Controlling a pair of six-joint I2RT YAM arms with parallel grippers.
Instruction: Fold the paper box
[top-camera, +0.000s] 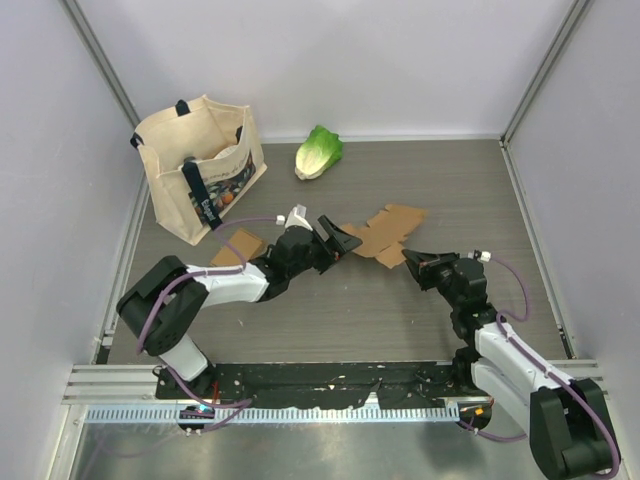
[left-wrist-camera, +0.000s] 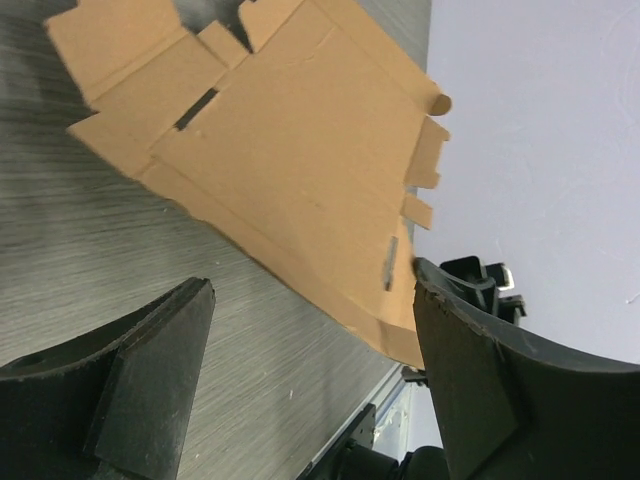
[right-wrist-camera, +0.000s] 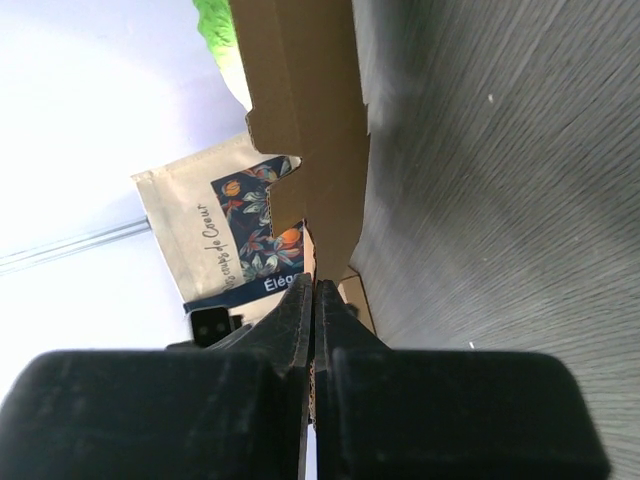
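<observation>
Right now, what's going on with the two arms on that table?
The right gripper is shut on the near edge of the cardboard box blank, which looks largely flat and unfolded above the table. The left gripper is open at the blank's left end, not clamped on it.

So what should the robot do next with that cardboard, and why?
Probably ease the left tool forward and close it on the flat cardboard box: the right tool pinches one edge, while the left stands open at the other, gripping nothing.
</observation>
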